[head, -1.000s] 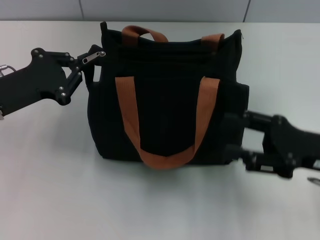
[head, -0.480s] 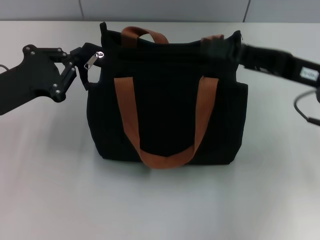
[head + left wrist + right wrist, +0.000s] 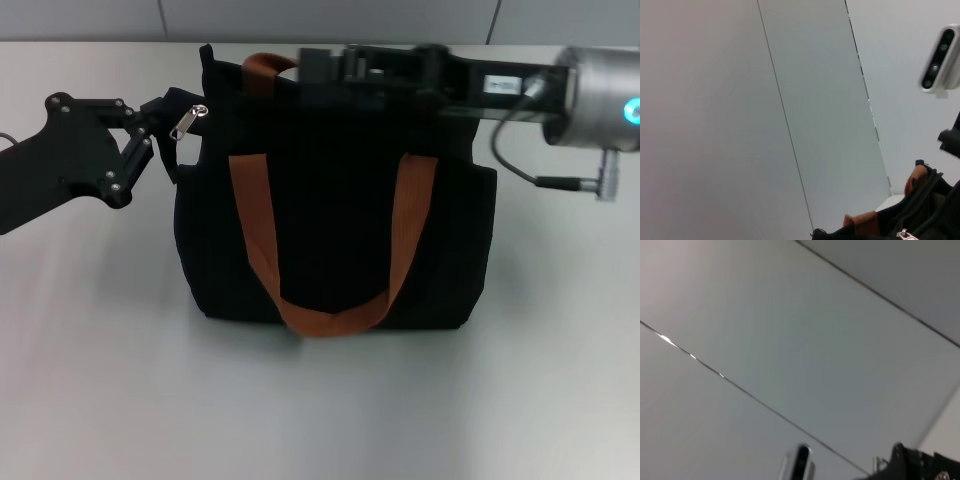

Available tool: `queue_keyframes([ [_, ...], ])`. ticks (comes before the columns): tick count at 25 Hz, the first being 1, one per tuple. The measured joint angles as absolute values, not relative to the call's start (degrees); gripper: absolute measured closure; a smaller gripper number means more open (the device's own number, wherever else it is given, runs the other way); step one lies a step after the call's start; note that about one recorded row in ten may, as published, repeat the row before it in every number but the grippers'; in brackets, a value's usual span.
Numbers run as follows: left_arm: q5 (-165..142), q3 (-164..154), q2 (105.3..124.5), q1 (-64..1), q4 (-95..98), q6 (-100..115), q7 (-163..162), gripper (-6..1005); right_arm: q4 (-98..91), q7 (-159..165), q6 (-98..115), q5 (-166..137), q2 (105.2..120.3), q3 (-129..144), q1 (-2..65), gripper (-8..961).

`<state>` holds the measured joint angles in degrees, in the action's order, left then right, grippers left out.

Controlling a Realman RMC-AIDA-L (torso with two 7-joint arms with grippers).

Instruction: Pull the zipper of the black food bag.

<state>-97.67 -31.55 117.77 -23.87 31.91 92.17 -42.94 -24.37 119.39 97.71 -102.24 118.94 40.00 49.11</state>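
The black food bag (image 3: 335, 230) stands upright mid-table with two orange-brown strap handles (image 3: 258, 240). The zipper's silver pull tab (image 3: 188, 120) sits at the bag's top left corner. My left gripper (image 3: 175, 125) reaches in from the left and is shut on the black fabric beside that tab. My right arm stretches from the right across the bag's top, and my right gripper (image 3: 325, 68) is above the top opening near the rear handle. The left wrist view shows the bag's top edge (image 3: 935, 200) and the tab (image 3: 903, 234).
The grey table (image 3: 320, 400) lies all around the bag. The right arm's silver cylinder (image 3: 600, 85) and its cable (image 3: 520, 165) hang to the right of the bag. A wall runs behind the table.
The right arm swung up from beside the bag's lower right and across its top to the left. The left gripper drew back slightly left, staying at the tab.
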Motion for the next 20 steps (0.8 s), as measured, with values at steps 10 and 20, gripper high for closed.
queue_keyframes([
  [10,-97.1,-31.6,117.87,-23.9,31.9,92.3,-42.2,976,-26.6,128.2,90.7,-102.3,119.16,49.4,54.9,208],
  [20,-96.9,-31.6,117.99,-23.9,31.9,92.9,-42.2,975,-26.8,131.8,87.1,-102.3,119.36,52.9,56.8,209],
])
